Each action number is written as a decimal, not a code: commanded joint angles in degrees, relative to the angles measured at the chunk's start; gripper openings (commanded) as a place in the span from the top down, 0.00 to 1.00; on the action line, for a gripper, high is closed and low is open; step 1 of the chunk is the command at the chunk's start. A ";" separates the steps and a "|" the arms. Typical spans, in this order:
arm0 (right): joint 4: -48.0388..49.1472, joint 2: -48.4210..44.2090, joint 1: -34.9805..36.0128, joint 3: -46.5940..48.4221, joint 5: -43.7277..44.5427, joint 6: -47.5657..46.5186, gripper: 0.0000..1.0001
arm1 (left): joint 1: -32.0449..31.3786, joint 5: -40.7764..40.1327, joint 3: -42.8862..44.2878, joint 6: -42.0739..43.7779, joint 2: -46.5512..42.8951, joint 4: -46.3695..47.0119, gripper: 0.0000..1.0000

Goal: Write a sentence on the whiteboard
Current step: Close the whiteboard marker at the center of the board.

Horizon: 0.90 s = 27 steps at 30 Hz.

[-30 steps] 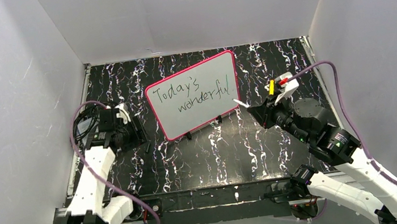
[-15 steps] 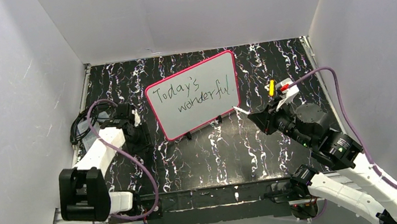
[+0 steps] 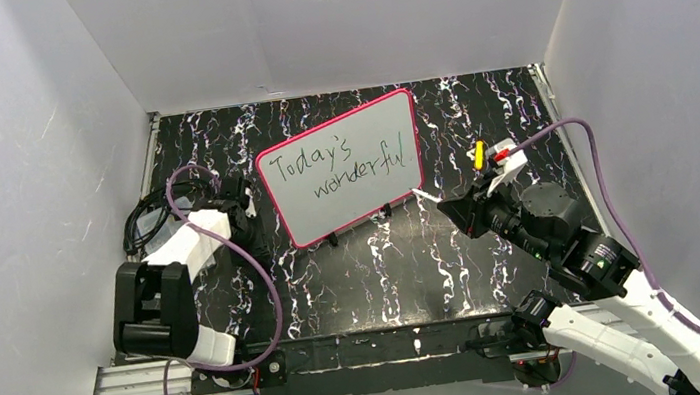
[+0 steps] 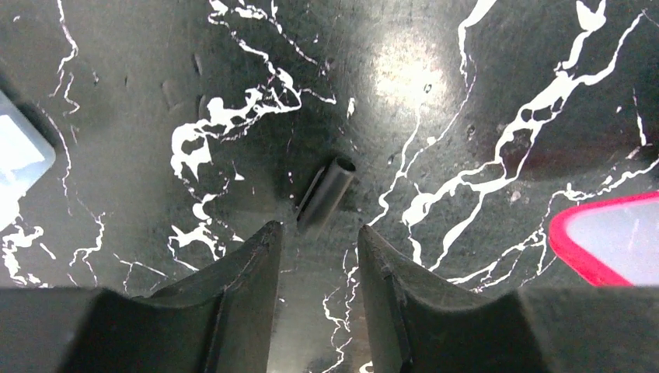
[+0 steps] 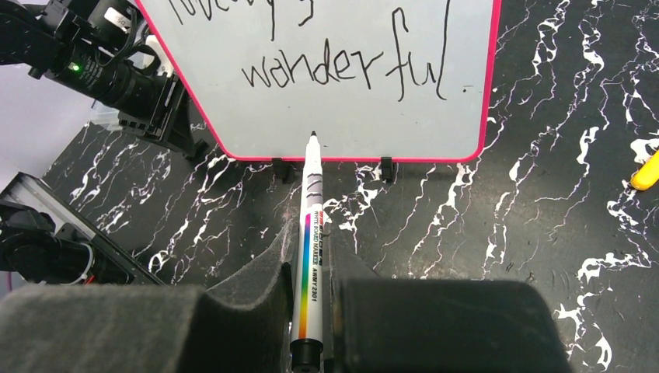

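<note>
The whiteboard (image 3: 362, 188) with its pink-red frame stands tilted on black feet at the table's middle back. The sentence (image 3: 340, 164) reads "Today's wonderful" in two black lines. In the right wrist view the board (image 5: 350, 116) shows the word "wonderful" (image 5: 342, 74). My right gripper (image 3: 460, 210) is shut on a white marker (image 5: 313, 179) with a rainbow stripe. The marker's black tip points at the board's lower edge, a little apart from it. My left gripper (image 4: 319, 228) is open low over the table. A small black cap (image 4: 326, 190) lies just ahead of its fingertips. The board's corner (image 4: 614, 241) is at its right.
A yellow item (image 3: 479, 153) lies right of the board and also shows in the right wrist view (image 5: 645, 172). A bundle of black cables (image 3: 143, 228) sits at the table's left edge. A clear plastic piece (image 4: 19, 155) lies left of the left gripper. White walls enclose the table.
The left arm has lowered its gripper toward the table and turned it a little. The right gripper drew the marker slightly back from the board, then held still.
</note>
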 commanded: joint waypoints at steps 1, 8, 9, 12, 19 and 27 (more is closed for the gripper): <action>-0.21 -0.82 -0.14 -0.07 1.10 -0.46 0.99 | -0.04 -1.50 2.08 1.20 1.97 -0.34 0.62; -0.97 -1.65 -0.13 -0.23 1.73 -0.35 0.99 | -0.08 -1.33 2.76 1.43 4.05 -0.15 0.67; -0.96 -1.65 -0.13 -0.18 1.79 -0.30 0.99 | -0.09 -1.40 2.87 1.43 4.29 -0.09 0.68; -1.06 -1.64 -0.14 -0.01 1.84 -0.30 0.99 | -0.09 -1.43 2.92 1.45 4.74 -0.23 0.72; -1.41 -1.81 -0.17 0.10 1.96 -0.30 0.99 | -0.08 -0.83 3.36 1.52 6.15 -0.32 0.76; -1.42 -2.09 -0.12 -0.43 1.83 -0.13 0.99 | -0.12 0.00 3.28 1.42 7.13 -0.41 0.76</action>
